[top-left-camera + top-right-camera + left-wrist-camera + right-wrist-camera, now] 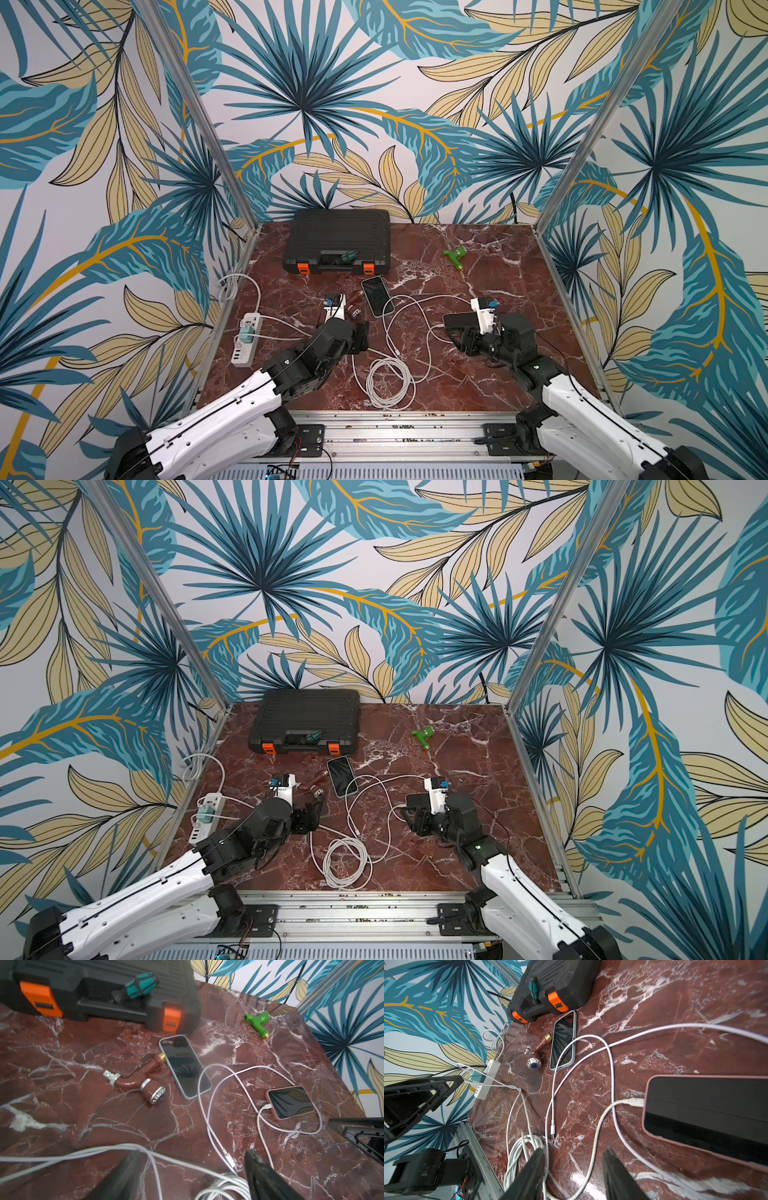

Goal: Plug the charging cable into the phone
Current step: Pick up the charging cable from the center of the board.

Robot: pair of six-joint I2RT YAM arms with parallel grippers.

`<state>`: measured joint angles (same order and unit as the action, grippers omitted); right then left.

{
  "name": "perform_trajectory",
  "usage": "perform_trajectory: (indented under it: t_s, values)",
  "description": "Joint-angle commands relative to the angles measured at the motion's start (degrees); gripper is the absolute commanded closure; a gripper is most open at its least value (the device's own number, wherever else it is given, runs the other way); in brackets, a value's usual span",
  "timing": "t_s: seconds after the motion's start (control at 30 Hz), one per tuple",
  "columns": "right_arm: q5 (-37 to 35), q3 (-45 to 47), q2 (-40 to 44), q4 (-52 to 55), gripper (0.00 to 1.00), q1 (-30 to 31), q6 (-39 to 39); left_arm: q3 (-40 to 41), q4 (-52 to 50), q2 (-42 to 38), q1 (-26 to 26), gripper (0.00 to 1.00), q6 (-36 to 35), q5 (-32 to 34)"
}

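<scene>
View difference: pink-cased phone (291, 1103) with a white cable (266, 1107) plugged in shows in both wrist views; in both top views the right arm (511, 340) covers it.
Task item: loose white cable plug (552, 1127) lies on the red marble-veined worktop (478, 374), near the grey-cased phone (376, 296), not touching it.
Left claw (192, 1153): low, jaws apart, empty.
Right claw (574, 1150): low, jaws apart, gripping nothing.

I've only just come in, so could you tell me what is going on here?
The robot is to plug a charger into a phone. The left gripper and right gripper are both open, holding nothing. The pink phone by the right gripper already has a cable in it. The grey phone shows none; a free plug lies on the table by the coil.
</scene>
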<state>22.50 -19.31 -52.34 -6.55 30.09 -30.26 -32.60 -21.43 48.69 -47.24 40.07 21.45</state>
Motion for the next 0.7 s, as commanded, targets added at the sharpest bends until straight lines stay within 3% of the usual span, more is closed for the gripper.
perform_trajectory:
  t_s: [0.0,0.37,0.67]
  values:
    - [2.64,-1.74,-6.45,-8.75,0.51,1.01,-0.15,1.29,0.37,0.97,0.61,0.20,3.98,0.33]
    - [1.60,-20.50,-35.70,-13.28,0.56,9.93,-0.73,0.44,3.52,9.90,2.44,0.23,7.58,-5.00]
    - [-4.27,-34.06,-50.43,-9.41,0.63,14.82,0.45,1.39,1.60,9.27,2.75,0.23,8.23,-4.93]
